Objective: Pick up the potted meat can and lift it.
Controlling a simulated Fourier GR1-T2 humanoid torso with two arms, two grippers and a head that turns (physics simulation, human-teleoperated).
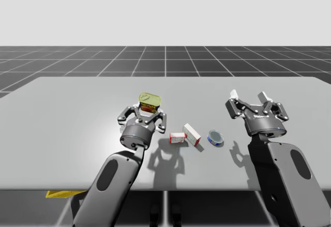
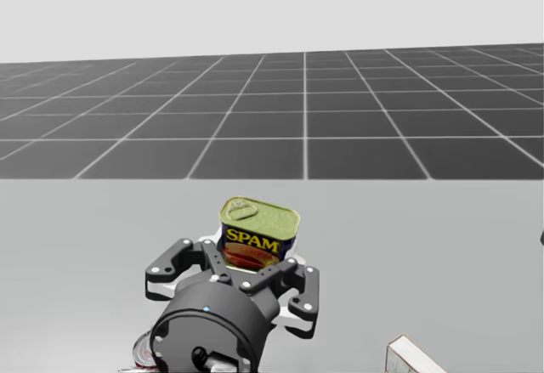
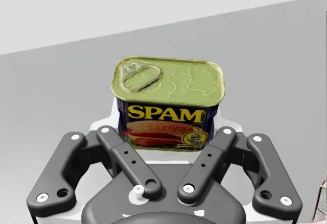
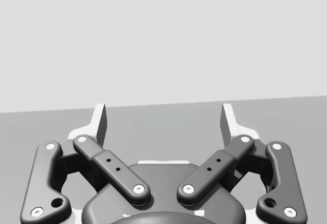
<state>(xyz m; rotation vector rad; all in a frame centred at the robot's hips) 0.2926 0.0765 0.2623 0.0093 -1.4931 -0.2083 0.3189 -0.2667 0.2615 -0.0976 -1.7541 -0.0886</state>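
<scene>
**Can in the grip, lift under way**

The left gripper (image 3: 166, 126) holds its jaws against both sides of the potted meat can (image 3: 168, 83), which is upright in the air left of the table's (image 1: 62, 113) middle. The right gripper (image 4: 163, 121) hangs wide open, well apart. Next, I judge: 1 straight, steady rise.

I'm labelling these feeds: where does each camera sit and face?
High view: above the table, looking down; my left arm and right arm.
Head view: on my head, facing potted meat can in left gripper.
Left wrist view: along that gripper, at the can.
Right wrist view: along open right gripper, over table.
First three share the can.
</scene>
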